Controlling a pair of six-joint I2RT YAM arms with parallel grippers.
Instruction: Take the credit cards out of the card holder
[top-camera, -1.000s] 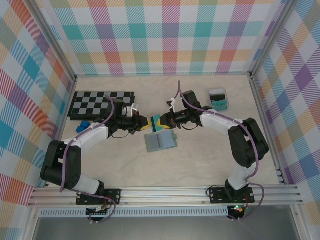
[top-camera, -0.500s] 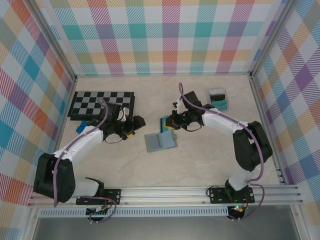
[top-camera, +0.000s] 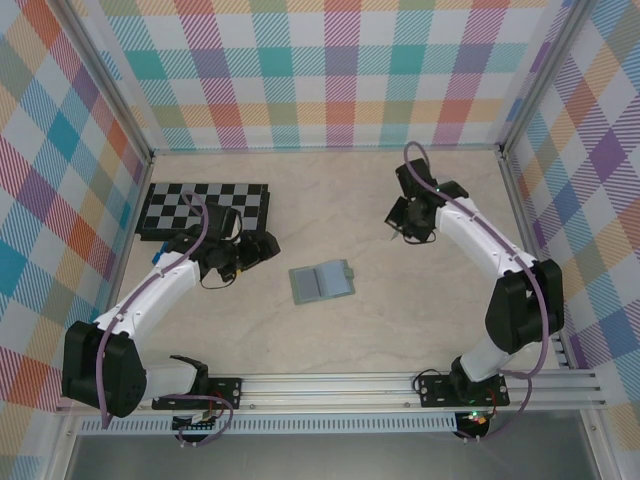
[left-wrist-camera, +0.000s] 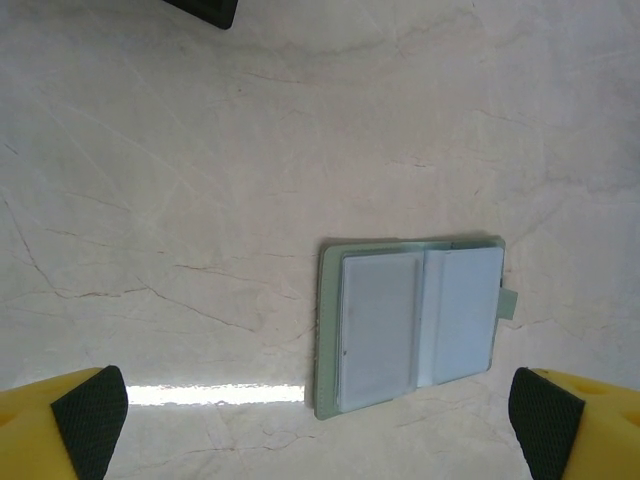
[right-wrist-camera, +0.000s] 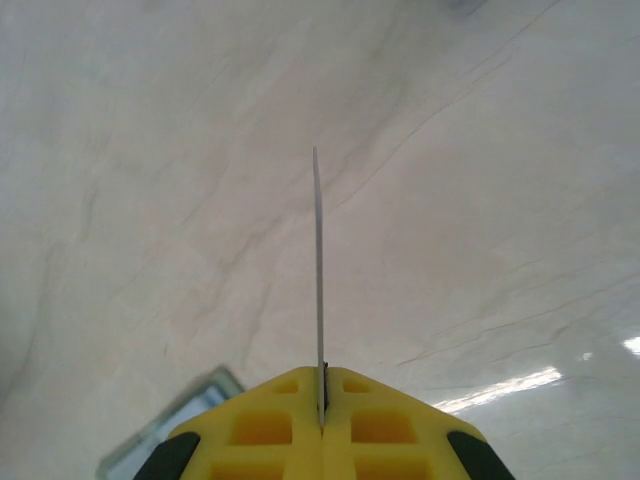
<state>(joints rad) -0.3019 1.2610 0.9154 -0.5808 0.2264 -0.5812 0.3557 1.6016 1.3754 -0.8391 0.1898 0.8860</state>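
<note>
we are looking at the white left arm, whose jaws are standing wide open and gripping nothing. in the left wrist view their two black pads are sitting at opposite lower corners, well apart, with bare surface between them.

the small flat sage-green bifold card holder is lying opened out on the pale marbled bench. it is resting to the right of the left jaws and clear of them. from the left wrist it is showing ahead of the jaws, nearer the right pad. both grey-blue inner pockets are facing up and its little tab is sticking out on the right side. we cannot tell whether anything is remaining inside the pockets.

the jaws on the right arm are pressing shut on a thin flat credit card. we are seeing it edge-on, as a pale line standing straight out from between the yellow fingers, so we cannot tell its colour. overhead, these jaws are hanging beyond the card holder and to its right, well apart from it.

a black-and-white folding chessboard is lying just beyond the left jaws, on their left side.
</note>
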